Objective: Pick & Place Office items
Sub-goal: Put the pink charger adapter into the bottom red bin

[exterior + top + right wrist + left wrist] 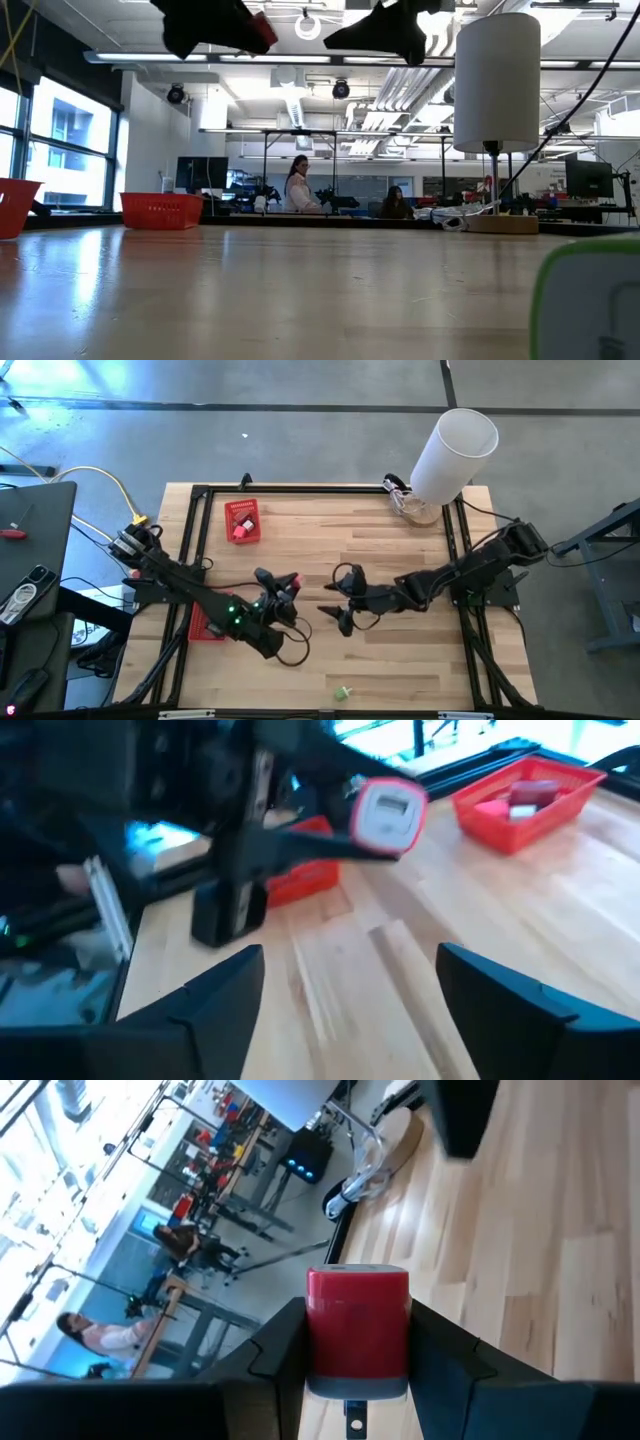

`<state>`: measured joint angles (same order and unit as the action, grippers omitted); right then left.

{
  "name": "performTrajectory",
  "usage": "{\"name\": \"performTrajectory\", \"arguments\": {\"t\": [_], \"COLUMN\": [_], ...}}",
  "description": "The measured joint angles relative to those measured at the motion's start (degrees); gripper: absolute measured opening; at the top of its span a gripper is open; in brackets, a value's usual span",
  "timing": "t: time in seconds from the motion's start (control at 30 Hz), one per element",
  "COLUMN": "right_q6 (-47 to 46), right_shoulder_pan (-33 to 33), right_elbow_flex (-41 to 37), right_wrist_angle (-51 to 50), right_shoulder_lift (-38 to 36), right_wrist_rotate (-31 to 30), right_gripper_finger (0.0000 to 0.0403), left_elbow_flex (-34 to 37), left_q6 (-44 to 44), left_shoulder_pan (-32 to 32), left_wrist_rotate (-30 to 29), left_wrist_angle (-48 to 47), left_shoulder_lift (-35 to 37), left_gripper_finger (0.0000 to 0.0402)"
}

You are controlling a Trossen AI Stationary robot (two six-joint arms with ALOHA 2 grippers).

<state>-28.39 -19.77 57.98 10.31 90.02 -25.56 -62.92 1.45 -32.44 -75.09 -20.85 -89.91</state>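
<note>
Gripping a small red office item (357, 1330) by its flat sides above mid-counter, the left hand (283, 588) holds something light, rigid and slick-looking, while the right hand (337, 607), at three o'clock nearby, gapes empty, with open counter (400, 560) all around.

Bare table (400, 550) between red basket (242, 520) and white cylinder (455, 452).

No legible text, labels, brands or numbers on any item, basket or surface in view
</note>
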Motion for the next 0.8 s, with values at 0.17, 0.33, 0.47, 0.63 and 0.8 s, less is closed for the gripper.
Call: {"name": "performTrajectory", "arguments": {"t": [0.17,0.33,0.47,0.63,0.8], "right_q6": [-1.65,-1.77,-2.8,-4.91,-6.32], "right_shoulder_pan": [2.75,4.32,5.59,7.09,9.04], "right_elbow_flex": [0.0,0.0,0.0,0.01,0.11], "right_wrist_angle": [2.96,5.52,5.46,5.43,7.13], "right_shoulder_lift": [0.0,0.0,0.35,1.27,3.34], "right_wrist_rotate": [0.08,0.09,0.35,0.43,4.19], "right_gripper_finger": [0.0295,0.0289,0.0287,0.0287,0.0286], "left_elbow_flex": [-0.02,-0.02,-0.02,-0.02,-0.07], "left_q6": [-1.38,-4.65,-4.96,-3.51,-0.28], "left_shoulder_pan": [2.02,4.33,5.76,6.57,6.57], "left_wrist_rotate": [2.44,7.59,8.55,10.44,10.78], "left_wrist_angle": [2.08,2.1,2.13,3.15,6.05], "left_shoulder_lift": [0.0,-0.02,-0.02,-0.02,-0.8], "left_gripper_finger": [0.0123,0.0123,0.0123,0.0123,0.0125]}}
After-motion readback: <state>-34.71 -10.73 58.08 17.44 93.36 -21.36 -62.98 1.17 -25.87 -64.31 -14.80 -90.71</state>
